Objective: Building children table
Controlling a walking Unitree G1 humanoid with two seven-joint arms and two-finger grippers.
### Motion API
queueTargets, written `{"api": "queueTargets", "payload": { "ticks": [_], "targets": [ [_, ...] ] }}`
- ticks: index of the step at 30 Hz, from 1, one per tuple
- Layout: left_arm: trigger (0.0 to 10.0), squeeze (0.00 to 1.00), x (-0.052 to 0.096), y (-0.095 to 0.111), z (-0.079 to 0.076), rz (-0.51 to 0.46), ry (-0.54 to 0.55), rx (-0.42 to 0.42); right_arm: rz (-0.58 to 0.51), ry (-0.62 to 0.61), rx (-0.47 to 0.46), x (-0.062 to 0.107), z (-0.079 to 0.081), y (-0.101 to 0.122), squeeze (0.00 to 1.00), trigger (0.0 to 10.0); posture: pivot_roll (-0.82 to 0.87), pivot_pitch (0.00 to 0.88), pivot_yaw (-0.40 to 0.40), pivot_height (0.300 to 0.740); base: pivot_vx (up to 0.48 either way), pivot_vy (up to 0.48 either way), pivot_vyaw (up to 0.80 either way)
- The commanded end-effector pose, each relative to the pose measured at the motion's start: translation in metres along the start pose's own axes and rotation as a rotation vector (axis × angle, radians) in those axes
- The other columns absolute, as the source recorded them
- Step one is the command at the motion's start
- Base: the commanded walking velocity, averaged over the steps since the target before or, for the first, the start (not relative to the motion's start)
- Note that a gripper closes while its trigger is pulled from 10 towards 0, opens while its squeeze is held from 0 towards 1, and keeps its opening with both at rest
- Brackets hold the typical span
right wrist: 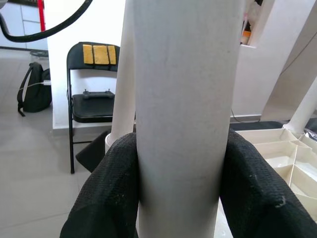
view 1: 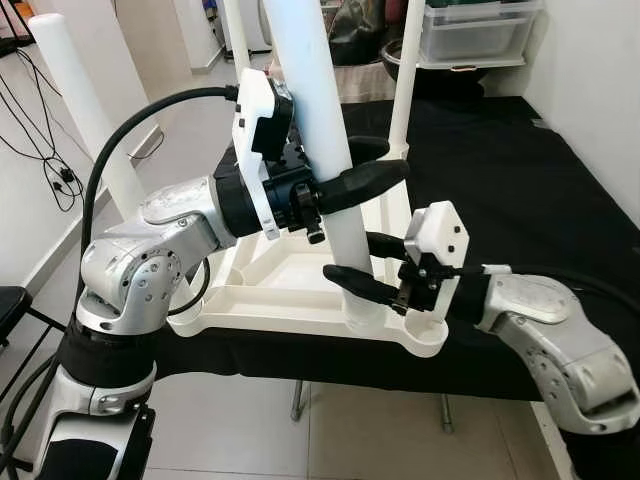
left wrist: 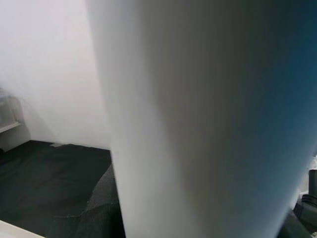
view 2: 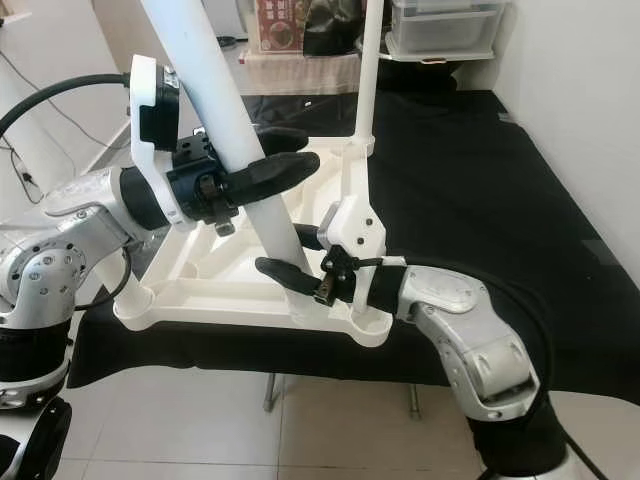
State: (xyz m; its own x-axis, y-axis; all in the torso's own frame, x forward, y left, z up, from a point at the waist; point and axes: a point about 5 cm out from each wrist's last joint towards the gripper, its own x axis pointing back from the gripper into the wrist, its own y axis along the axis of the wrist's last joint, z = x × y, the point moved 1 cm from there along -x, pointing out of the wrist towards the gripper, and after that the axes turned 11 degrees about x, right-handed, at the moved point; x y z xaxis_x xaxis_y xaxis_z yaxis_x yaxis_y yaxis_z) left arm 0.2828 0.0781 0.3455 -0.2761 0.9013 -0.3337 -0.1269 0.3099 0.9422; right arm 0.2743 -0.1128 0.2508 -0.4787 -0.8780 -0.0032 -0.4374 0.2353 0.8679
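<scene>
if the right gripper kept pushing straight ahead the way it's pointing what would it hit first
The white leg: it already sits between the right gripper's fingers, filling the gap. Past it, probably the next leg close behind, though depth is hard to judge.

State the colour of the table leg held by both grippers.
White; the leg shows best in the left eye view, with the left gripper and right gripper around it.

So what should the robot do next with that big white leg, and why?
Probably move the white leg right, over its empty corner socket on the upturned tabletop, then lower it in. Both tools grip it, the left tool higher up, the right tool lower down, and the leg leans a little, with its lower end still left of the socket.
</scene>
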Motion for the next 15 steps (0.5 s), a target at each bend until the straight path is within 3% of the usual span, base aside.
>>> {"api": "queueTargets", "payload": {
  "ticks": [1,7,8,15],
  "targets": [
    [0.0,0.00,0.008,0.011,0.011,-0.023,0.082,-0.059,-0.003,0.024,-0.009,-0.004,0.005,0.000,0.00,10.0,-0.09,0.076,0.050,0.740,0.000,0.000,0.00],
    [0.0,0.00,0.007,0.012,0.009,-0.033,0.046,-0.042,0.007,-0.053,-0.063,-0.011,0.002,-0.004,0.00,10.0,-0.09,0.080,0.052,0.740,0.000,0.000,0.00],
    [0.0,0.00,0.006,0.012,0.008,-0.035,0.033,-0.035,0.007,-0.069,-0.091,-0.014,0.002,-0.006,1.00,10.0,-0.09,0.080,0.052,0.740,0.000,0.000,0.00],
    [0.0,0.00,0.004,0.010,0.003,-0.018,-0.027,-0.004,0.059,-0.089,-0.147,-0.031,0.012,-0.017,1.00,10.0,-0.08,0.079,0.055,0.740,0.000,0.000,0.00]
  ]
}}
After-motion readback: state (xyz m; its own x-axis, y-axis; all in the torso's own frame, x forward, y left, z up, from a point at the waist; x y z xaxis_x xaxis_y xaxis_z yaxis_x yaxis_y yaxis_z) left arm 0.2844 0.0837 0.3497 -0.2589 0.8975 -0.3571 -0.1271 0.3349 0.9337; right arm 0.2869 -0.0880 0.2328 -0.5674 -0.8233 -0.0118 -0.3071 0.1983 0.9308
